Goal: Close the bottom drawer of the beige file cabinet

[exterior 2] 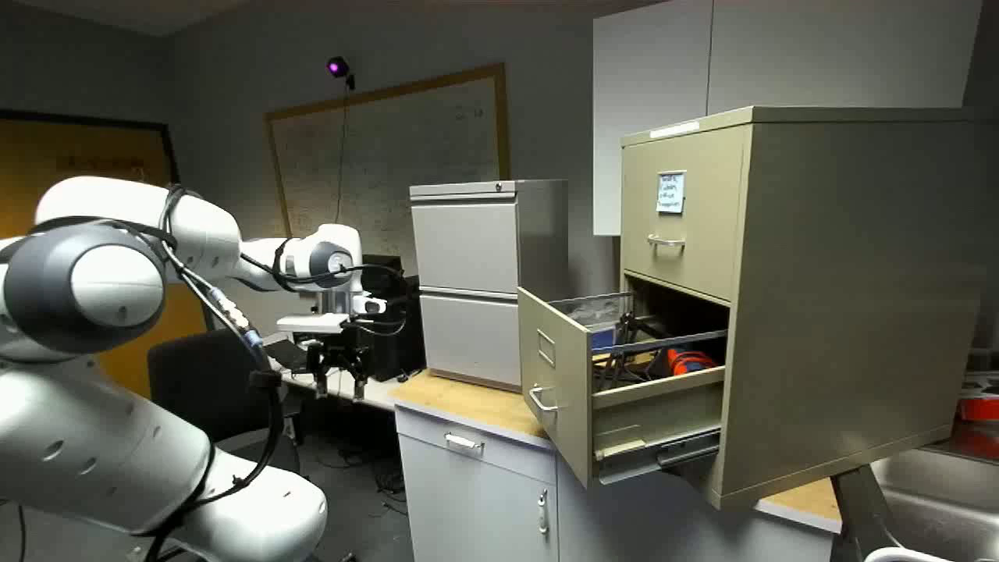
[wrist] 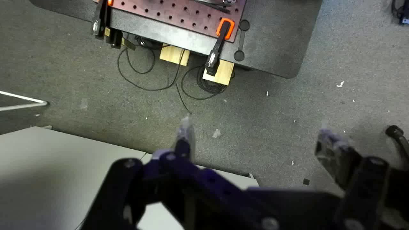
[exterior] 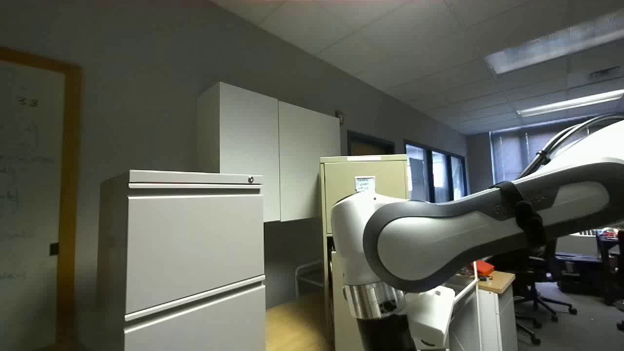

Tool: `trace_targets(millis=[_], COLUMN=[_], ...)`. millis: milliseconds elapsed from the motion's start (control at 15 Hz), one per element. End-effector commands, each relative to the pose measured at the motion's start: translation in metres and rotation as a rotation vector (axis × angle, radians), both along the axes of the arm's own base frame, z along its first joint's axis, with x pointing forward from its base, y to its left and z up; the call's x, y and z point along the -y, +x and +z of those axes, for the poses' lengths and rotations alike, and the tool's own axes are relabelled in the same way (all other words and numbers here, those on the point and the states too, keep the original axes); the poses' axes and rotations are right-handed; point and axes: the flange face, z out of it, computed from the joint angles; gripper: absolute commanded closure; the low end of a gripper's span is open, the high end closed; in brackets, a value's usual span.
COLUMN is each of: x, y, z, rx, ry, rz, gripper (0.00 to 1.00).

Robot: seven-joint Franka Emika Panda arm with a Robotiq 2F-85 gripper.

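Note:
The beige file cabinet (exterior 2: 843,297) stands at the right in an exterior view; its upper front (exterior: 341,180) shows behind my arm in an exterior view. Its upper drawer is shut. The bottom drawer (exterior 2: 568,371) is pulled well out, with its rails and contents showing, including an orange-red item (exterior 2: 691,361). My gripper (exterior 2: 340,389) points down, open and empty, in front of and apart from the drawer, at about its pull's height in the picture. In the wrist view, the open fingers (wrist: 257,129) have bare floor between them; the drawer is out of that view.
A pale grey-white cabinet (exterior 2: 466,248) stands on the wooden countertop (exterior 2: 460,400) beside the open drawer. A white cupboard (exterior: 251,146) hangs on the wall. In the wrist view, a black table (wrist: 274,48) with clamps lies at the top and a white surface (wrist: 60,166) at lower left.

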Motion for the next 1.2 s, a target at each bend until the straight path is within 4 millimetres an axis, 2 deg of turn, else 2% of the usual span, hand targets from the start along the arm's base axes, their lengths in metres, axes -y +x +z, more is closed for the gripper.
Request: trace_targets(millis=[0, 533, 1000, 1133], x=[0.0, -0.001, 0.005, 0.005], y=[0.0, 0.001, 0.029, 0.041], z=[0.001, 0.001, 0.007, 0.01], rx=[0.001, 0.003, 0.105, 0.158], ry=[0.001, 0.001, -0.178, -0.277], rz=[0.0, 0.001, -0.088, -0.111], gripper=[0.0, 0.0, 0.0, 0.26])
